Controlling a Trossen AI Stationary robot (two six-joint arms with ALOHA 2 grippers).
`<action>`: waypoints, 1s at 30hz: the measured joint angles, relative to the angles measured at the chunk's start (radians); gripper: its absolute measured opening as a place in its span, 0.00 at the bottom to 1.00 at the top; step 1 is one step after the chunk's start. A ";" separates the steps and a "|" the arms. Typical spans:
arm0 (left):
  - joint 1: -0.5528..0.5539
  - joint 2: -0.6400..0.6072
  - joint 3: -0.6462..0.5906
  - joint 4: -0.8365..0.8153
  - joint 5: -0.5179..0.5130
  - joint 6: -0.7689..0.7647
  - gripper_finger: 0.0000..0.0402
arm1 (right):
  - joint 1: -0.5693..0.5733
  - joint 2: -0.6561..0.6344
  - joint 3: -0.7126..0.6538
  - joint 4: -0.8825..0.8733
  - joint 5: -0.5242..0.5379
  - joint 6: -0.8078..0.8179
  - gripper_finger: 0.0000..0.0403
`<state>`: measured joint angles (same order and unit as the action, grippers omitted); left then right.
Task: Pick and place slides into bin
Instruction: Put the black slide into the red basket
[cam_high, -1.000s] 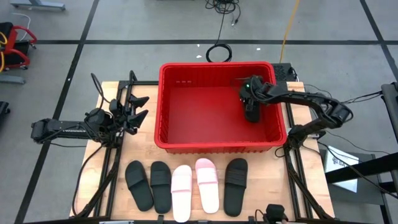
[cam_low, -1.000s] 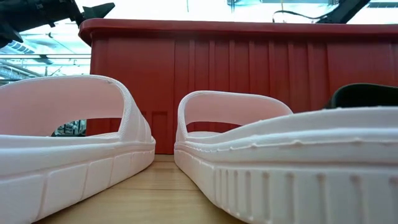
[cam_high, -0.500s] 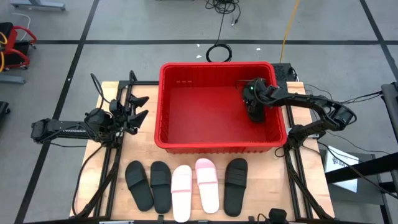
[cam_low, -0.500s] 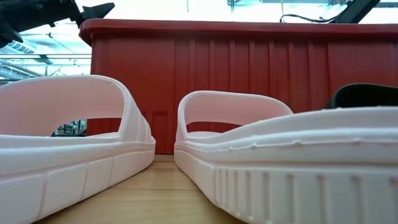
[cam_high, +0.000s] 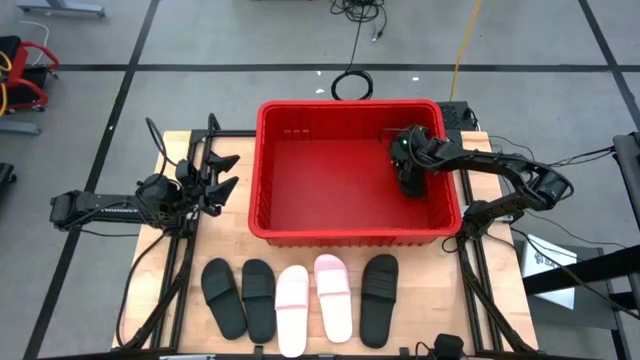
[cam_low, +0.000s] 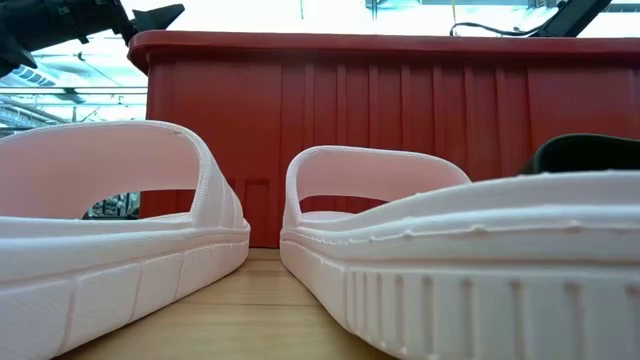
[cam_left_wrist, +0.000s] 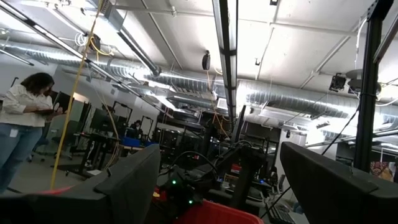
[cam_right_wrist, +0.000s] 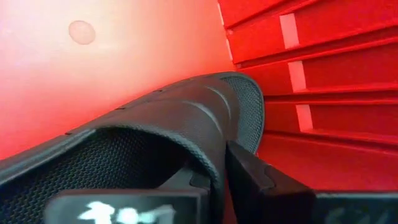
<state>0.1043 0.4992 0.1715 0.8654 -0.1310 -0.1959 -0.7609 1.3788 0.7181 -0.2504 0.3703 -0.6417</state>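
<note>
The red bin (cam_high: 262, 170) stands at the middle of the table. My right gripper (cam_high: 407, 180) reaches down into the bin's far right corner and is shut on a black slide (cam_right_wrist: 161, 118). Five slides lie in a row on their soles on the table's near side: two black (cam_high: 240, 296), two pale pink (cam_high: 312, 296) and one black (cam_high: 379, 298). My left gripper (cam_high: 230, 172) waits open and empty, left of the bin. It also shows open in the left wrist view (cam_left_wrist: 211, 193). My right gripper holds the black slide by its wide strap (cam_right_wrist: 214, 162), coming from above into the bin. One finger (cam_right_wrist: 267, 186) lies against the strap's outer side; the other is hidden under the strap. The slide's toe end (cam_right_wrist: 249, 106) points at the bin's ribbed far wall.
The bin's ribbed far wall (cam_right_wrist: 311, 93) is close to the held slide. The bin's floor (cam_high: 320, 180) is bare to the left of my right gripper. In the low view the two pink slides (cam_low: 120, 220) fill the foreground before the bin's near wall (cam_low: 400, 120).
My right gripper has moved a little toward the bin's right wall with the black slide, then kept still.
</note>
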 joint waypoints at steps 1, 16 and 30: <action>0.000 0.000 0.000 0.000 0.000 0.000 0.85 | 0.000 0.000 0.000 0.000 0.000 0.002 0.09; 0.000 0.000 0.000 0.000 0.000 0.001 0.85 | 0.011 -0.001 -0.001 -0.038 0.000 0.003 0.35; 0.000 0.000 0.000 0.000 0.000 0.005 0.85 | 0.062 -0.181 -0.002 -0.150 0.015 0.051 0.45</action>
<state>0.1041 0.4992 0.1715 0.8650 -0.1307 -0.1913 -0.6990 1.1978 0.7166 -0.4008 0.3858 -0.5904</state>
